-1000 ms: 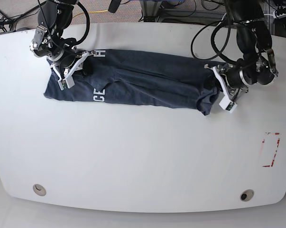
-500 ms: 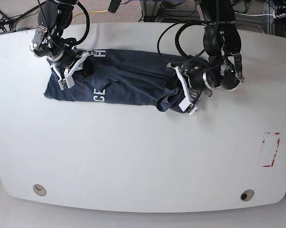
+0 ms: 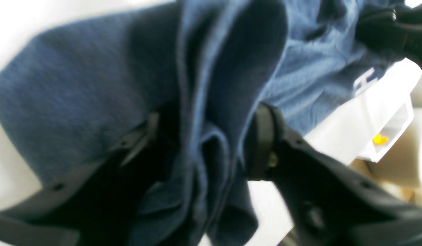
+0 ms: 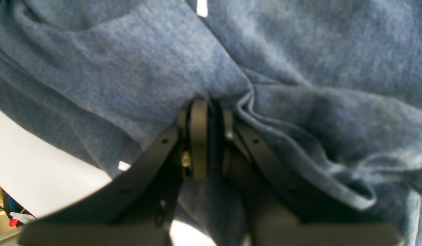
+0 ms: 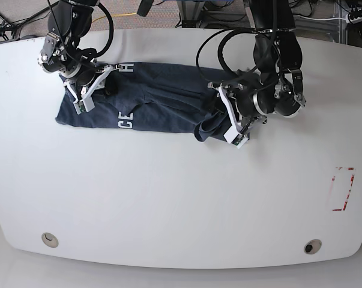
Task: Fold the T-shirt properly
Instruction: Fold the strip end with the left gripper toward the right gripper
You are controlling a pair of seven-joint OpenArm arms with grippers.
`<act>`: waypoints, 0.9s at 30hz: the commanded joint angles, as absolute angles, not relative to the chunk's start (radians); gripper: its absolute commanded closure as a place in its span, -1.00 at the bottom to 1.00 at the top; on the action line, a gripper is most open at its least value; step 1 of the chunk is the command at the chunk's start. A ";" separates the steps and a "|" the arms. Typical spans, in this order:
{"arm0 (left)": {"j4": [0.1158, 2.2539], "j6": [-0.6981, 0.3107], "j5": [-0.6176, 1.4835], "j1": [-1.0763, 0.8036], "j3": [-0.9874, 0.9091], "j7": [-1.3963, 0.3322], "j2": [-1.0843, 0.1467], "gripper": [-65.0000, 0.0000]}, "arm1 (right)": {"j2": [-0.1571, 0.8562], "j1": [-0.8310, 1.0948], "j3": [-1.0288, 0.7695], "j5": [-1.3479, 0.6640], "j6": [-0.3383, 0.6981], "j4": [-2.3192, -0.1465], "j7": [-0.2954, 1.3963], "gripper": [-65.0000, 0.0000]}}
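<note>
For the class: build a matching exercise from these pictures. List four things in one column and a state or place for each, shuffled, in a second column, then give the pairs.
Column 1
1. right tool
2. left tool
3. T-shirt
4. red-outlined mark

Column 2
A. on the table near its edge
B. pinched shut on fabric
C. jaws apart, fabric between them
D. lying partly folded on the white table

Pairs: 1-B, 2-C, 3-D, 4-A

Right hand (image 4: 211, 136) pinching T-shirt (image 4: 135, 75) — blue.

Left gripper (image 5: 227, 114): arm bent low over mid-desk, jaws parted, cloth bunched between them. Right gripper (image 5: 89, 89): arm reaching down at the far corner, jaws pinched together on fabric.
</note>
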State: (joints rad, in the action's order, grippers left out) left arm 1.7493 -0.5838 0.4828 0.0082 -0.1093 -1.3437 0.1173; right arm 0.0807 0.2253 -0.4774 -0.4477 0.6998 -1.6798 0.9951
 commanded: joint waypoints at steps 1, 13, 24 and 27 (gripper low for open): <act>1.770 -0.581 0.506 0.030 -0.081 -1.326 0.145 -0.13 | 0.093 0.222 -0.478 -0.438 0.698 -1.690 1.000 0.85; 1.776 -0.581 0.780 0.081 -0.016 -1.396 0.157 -0.38 | 0.094 0.226 -0.478 -0.437 0.698 -1.693 1.001 0.85; 1.767 -0.578 0.690 0.099 -0.255 -1.360 0.042 -0.35 | 0.094 0.205 -0.478 -0.440 0.698 -1.713 1.004 0.85; 1.767 -0.578 0.619 0.099 -0.257 -1.337 0.012 -0.09 | 0.094 0.205 -0.479 -0.441 0.698 -1.756 1.006 0.85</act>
State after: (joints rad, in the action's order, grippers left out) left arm 1.7512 -0.5762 0.6170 0.0795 -0.2649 -1.3796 0.0158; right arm 0.0818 0.2131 -0.4755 -0.4282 0.6983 -1.7103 1.0229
